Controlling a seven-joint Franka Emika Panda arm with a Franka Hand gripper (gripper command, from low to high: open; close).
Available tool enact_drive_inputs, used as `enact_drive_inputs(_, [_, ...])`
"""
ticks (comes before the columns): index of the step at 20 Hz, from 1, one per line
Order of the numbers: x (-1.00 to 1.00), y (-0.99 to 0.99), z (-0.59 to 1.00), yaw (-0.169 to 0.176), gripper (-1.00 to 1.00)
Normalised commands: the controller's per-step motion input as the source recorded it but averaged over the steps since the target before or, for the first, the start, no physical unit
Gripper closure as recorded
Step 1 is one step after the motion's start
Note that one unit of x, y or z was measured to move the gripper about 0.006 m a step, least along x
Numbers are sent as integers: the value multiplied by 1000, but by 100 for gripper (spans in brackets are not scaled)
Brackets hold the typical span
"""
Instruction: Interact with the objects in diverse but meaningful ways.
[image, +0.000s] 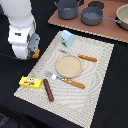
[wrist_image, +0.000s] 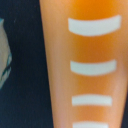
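Step in hand: carrying nothing, by the look of it.
Gripper finger position: right up against wrist camera, filling much of its view.
Claw: at the arm's end; opening impossible to tell.

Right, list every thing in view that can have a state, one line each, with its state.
gripper: low at the placemat's edge, opening impossible to tell
orange ridged gripper finger: fills much of the wrist view
light-blue carton: upright on the placemat
plate: empty
yellow packet: lying flat
dark brown sausage: lying flat
fork: lying beside the plate
knife: lying beside the plate
two grey pots: upright on the board
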Motion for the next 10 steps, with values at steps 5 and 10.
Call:
enact_drive_inputs(5, [-167, 67, -323, 9, 100])
enact_drive_inputs(10, [-142, 25, -262, 11, 100])
